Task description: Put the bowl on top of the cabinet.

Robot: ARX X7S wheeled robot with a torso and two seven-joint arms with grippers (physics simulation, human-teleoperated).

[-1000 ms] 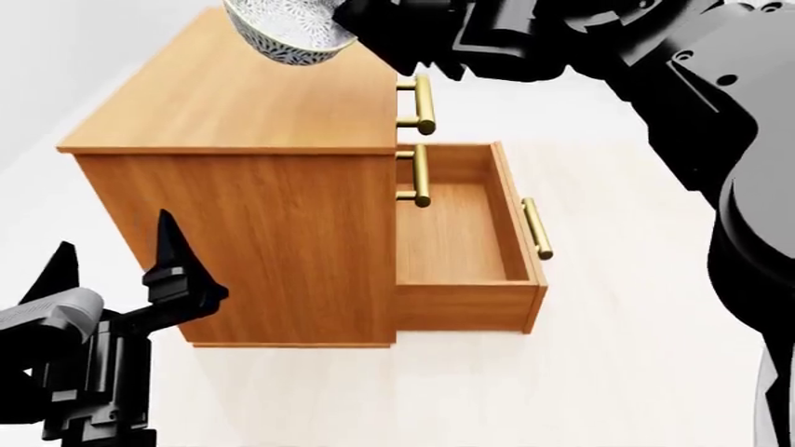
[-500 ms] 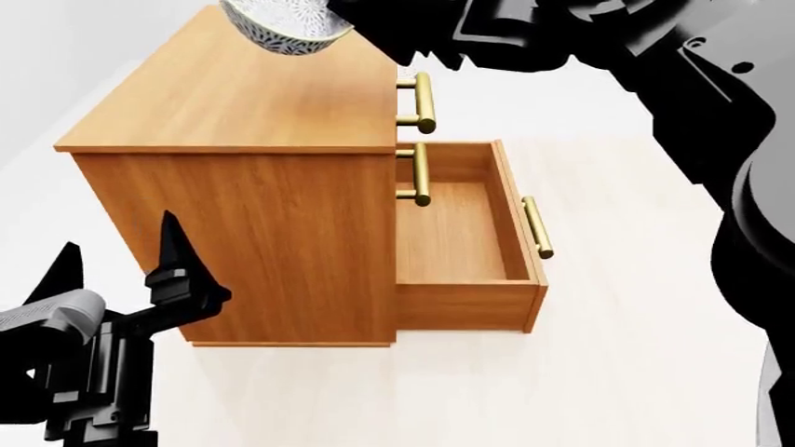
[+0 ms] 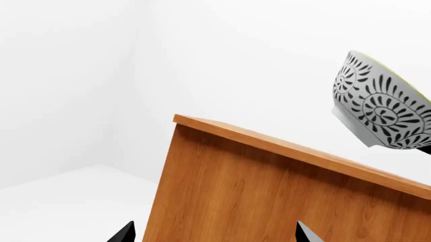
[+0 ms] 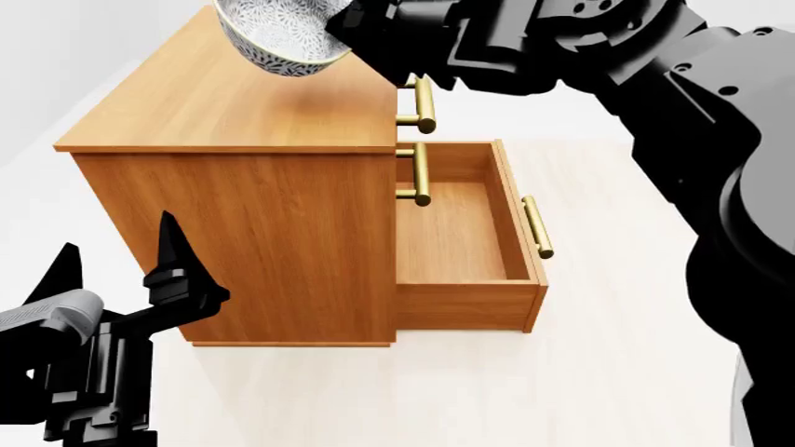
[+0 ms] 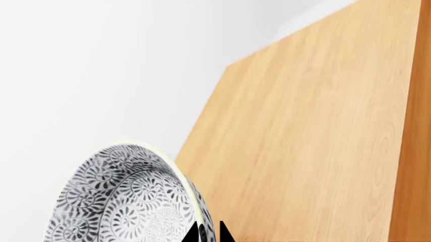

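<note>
Two grippers are showing, and only the right one (image 4: pixel 354 33) is working: its jaws are pinching the rim of the small round white ceramic bowl with the dark blue-grey leaf pattern (image 4: pixel 276 35), and the right wrist view is showing the fingertips closed tight against that rim. Compared with a moment ago, the bowl is sitting a little lower and further in over the large orange-brown wooden cabinet with the flat top (image 4: pixel 236 102), tilted, with its foot angled toward the wood. The left wrist view is confirming a clear gap of air between the bowl (image 3: pixel 384 108) and the cabinet's top edge (image 3: pixel 269 138), so it is hanging above the surface, not resting on it.

That shift is suggesting the carry is nearly over and the lowering is beginning; the bowl probably needs levelling before release, or it may rock on its foot.

The left gripper (image 4: pixel 118 270) is idling low beside the cabinet's front corner, fingers spread and holding nothing. One lower drawer (image 4: pixel 466 233) with a brass bar handle (image 4: pixel 537 226) is standing pulled out.
</note>
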